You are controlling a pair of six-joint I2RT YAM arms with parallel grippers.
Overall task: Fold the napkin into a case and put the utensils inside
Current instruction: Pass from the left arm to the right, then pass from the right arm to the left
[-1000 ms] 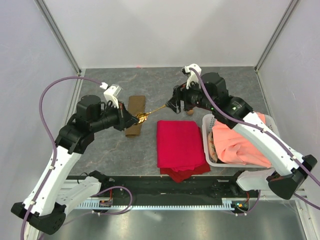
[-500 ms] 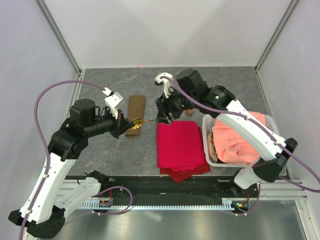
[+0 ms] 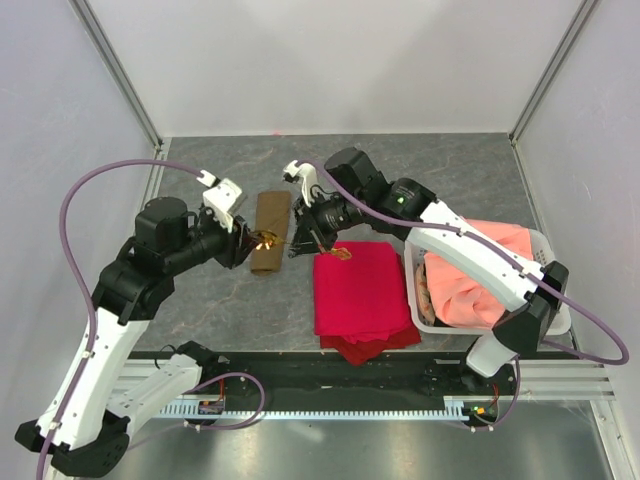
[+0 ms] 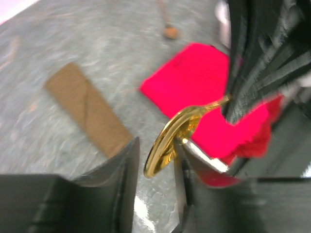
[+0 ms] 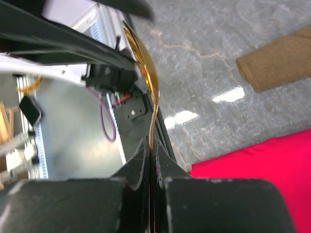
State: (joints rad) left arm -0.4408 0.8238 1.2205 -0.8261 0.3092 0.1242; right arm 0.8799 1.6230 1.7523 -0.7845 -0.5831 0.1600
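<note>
Left wrist view: the spoon (image 4: 167,141) hangs over the case (image 4: 87,114), its handle reaching off the case's right side and clamped in the right jaws, its bowl between the left jaws, which stand apart. Its long axis lies across the case's, so a turn likely comes first.

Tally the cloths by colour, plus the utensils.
Olive-brown napkin: 1
Red cloths: 2
Salmon-orange cloth: 1
Utensils: 2, gold spoon and a blurred second piece
Total: 6
</note>
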